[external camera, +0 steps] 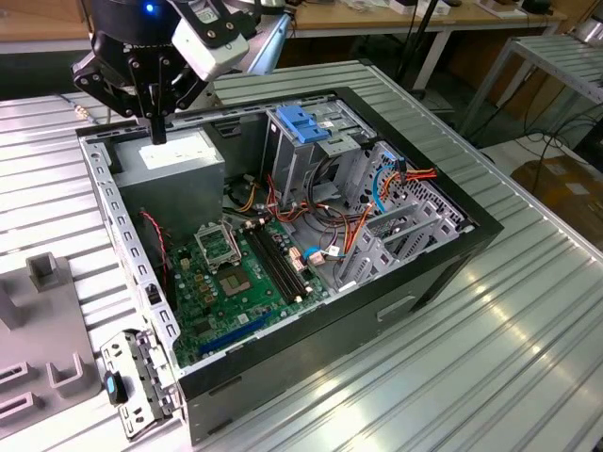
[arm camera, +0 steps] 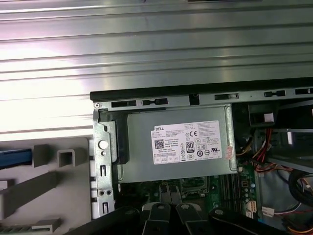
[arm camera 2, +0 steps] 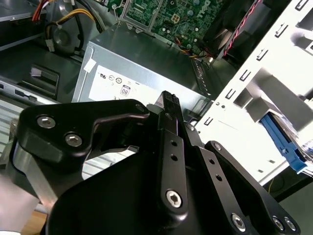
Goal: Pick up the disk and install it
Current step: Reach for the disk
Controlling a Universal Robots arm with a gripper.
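1. Exterior view, upper left: hovering over box (external camera: 179,168) with gripper (external camera: 157,137) pinched narrow and empty, nothing picked yet.
2. First wrist view, left edge: probably disk (arm camera: 14,157), parked by fixture (arm camera: 71,156) for pickup, well apart from gripper.

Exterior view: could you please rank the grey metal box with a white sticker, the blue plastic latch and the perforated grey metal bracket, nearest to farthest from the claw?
1. Grey metal box with a white sticker: under the claw.
2. Blue plastic latch: on the drive cage, toward the exterior view's right.
3. Perforated grey metal bracket: by the case's near corner.
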